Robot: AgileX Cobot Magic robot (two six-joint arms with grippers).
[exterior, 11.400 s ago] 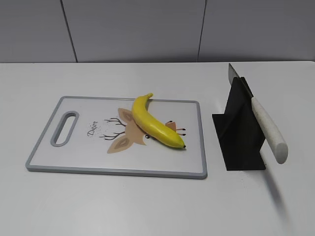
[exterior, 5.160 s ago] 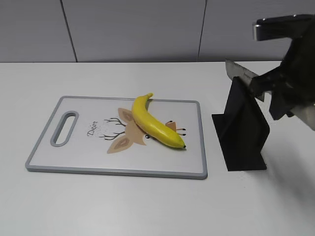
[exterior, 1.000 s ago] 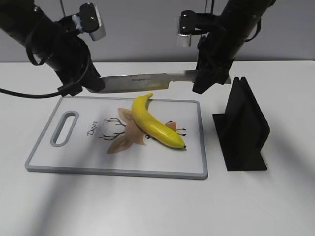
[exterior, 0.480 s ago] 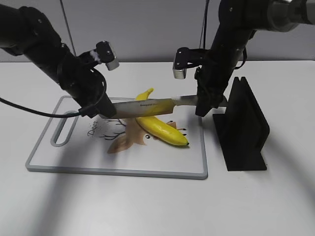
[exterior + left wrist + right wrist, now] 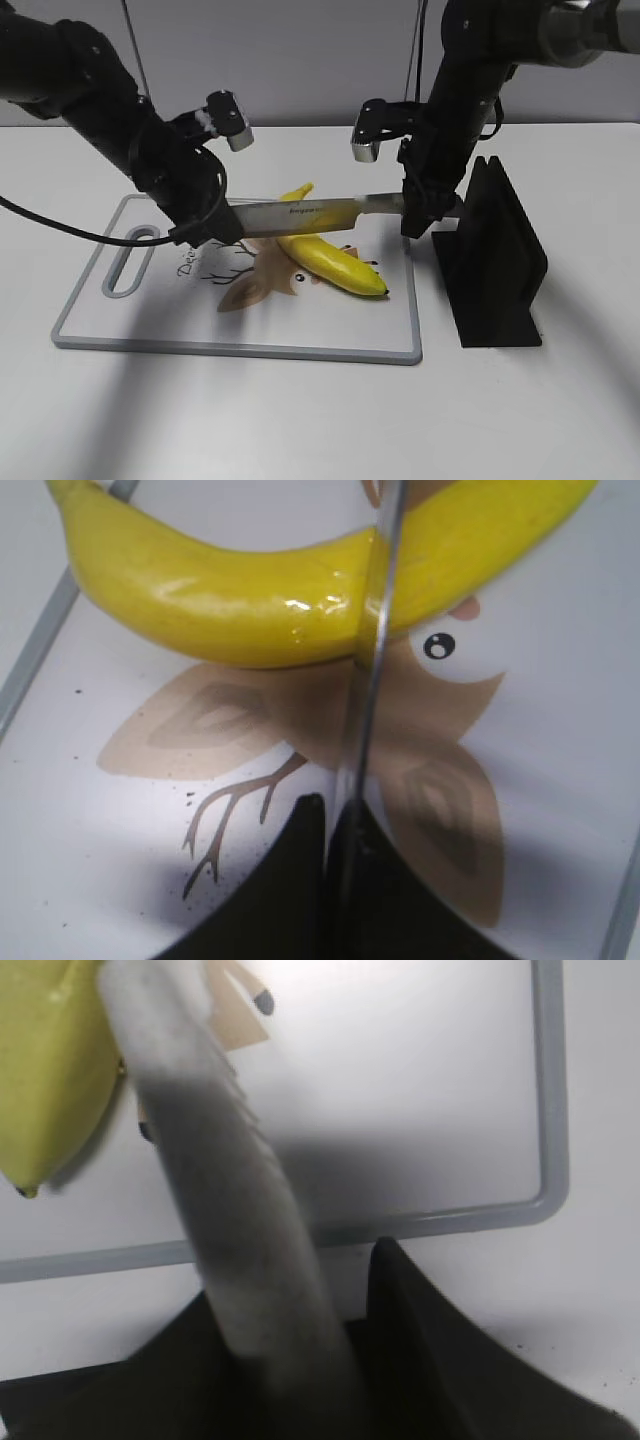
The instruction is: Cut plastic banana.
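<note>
The yellow plastic banana (image 5: 335,266) lies on the cutting board (image 5: 150,322) over its deer print. A long knife (image 5: 310,211) lies level across the banana near its stem half, edge down on it. My left gripper (image 5: 205,226) is shut on the blade's tip end. My right gripper (image 5: 421,211) is part open around the pale handle. In the left wrist view the blade (image 5: 368,680) crosses the banana (image 5: 230,610) just ahead of the gripper (image 5: 330,840). In the right wrist view the handle (image 5: 230,1190) sits between the fingers (image 5: 300,1360), with the banana's dark-tipped end (image 5: 50,1070) at the left.
A black knife stand (image 5: 495,262) stands empty on the white table right of the board, close behind my right arm. The board's grey rim (image 5: 555,1110) and its handle slot (image 5: 131,262) are in view.
Over the last second the knife has stayed across the banana. The banana has shifted slightly toward the front right.
</note>
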